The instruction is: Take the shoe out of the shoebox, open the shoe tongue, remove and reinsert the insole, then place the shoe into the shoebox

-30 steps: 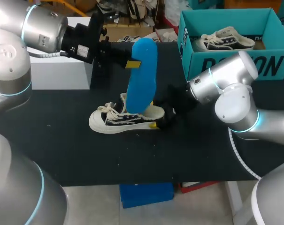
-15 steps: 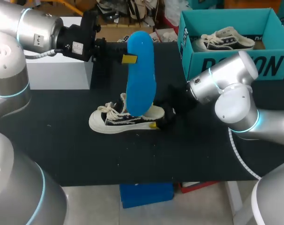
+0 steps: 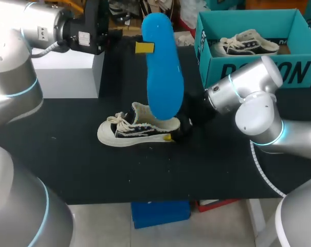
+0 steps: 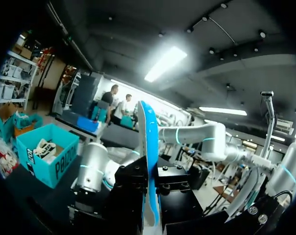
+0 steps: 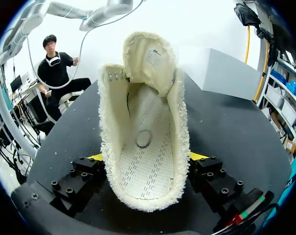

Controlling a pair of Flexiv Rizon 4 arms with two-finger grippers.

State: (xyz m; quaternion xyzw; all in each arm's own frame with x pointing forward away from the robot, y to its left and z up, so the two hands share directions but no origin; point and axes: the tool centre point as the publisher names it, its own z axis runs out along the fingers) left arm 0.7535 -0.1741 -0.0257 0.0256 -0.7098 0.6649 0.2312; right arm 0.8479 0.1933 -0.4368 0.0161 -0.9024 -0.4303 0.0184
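A long blue insole (image 3: 163,72) hangs nearly upright over the table, its lower end just above the heel opening of the shoe (image 3: 129,129). My left gripper (image 3: 144,48) is shut on the insole's upper part; in the left wrist view the insole (image 4: 148,161) shows edge-on between the black fingers. The cream and dark sneaker lies on the black table, toe to the left. My right gripper (image 3: 176,130) is shut on its heel; in the right wrist view the shoe (image 5: 145,147) sits between the yellow-tipped fingers (image 5: 95,157), tongue folded up, its inside bare.
The teal shoebox (image 3: 212,67) stands at the back right with a second sneaker (image 3: 245,43) inside; the left wrist view also catches the shoebox (image 4: 55,164). A white box (image 3: 68,74) sits at the back left. The black table (image 3: 93,170) runs to its front edge.
My left arm has risen and drawn back, lifting the insole higher; its lower end has swung right, from above the shoe's opening to above the heel. The right arm and shoe stayed still.
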